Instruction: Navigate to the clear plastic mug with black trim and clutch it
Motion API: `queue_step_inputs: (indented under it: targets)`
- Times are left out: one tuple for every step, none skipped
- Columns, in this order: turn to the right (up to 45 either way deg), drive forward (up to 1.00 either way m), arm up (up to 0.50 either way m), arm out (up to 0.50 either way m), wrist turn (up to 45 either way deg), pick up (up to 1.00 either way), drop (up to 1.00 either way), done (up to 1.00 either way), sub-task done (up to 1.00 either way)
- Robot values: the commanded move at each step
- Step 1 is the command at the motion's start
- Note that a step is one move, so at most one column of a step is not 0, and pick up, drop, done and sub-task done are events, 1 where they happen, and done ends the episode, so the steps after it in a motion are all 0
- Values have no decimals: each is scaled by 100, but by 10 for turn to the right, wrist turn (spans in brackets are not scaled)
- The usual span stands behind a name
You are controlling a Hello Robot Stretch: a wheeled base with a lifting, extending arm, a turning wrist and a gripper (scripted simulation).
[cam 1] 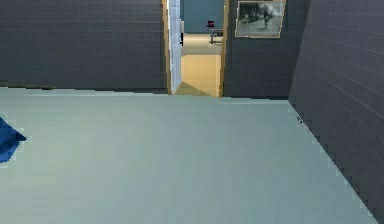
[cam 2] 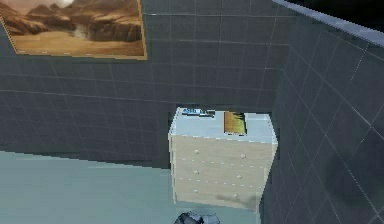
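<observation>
Grey-tiled room: an open doorway far ahead, a pale chest of drawers out to the side.

Forward view: a blue angular thing (cam 1: 8, 142) lies at the left edge of the pale green floor (cam 1: 170, 160). Far off stands a wood-framed open doorway (cam 1: 198, 60), with a framed picture (cam 1: 260, 18) to its right. Arm side view: a framed desert landscape painting (cam 2: 75, 28) hangs on the left. To its right a pale wooden chest of drawers (cam 2: 222, 170) bears a small dark-and-white thing (cam 2: 197, 112) and a flat yellow thing (cam 2: 235, 122), both too small to name or read. The dark gripper (cam 2: 196, 217) pokes in at the near edge; I cannot tell whether it holds anything.
</observation>
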Motion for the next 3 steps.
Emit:
queue_step_inputs:
  targets:
    - [0,0,-30,0,0,0,0,0,0]
    - [0,0,0,0,0,100,0,0,0]
    - [0,0,10,0,0,0,0,0,0]
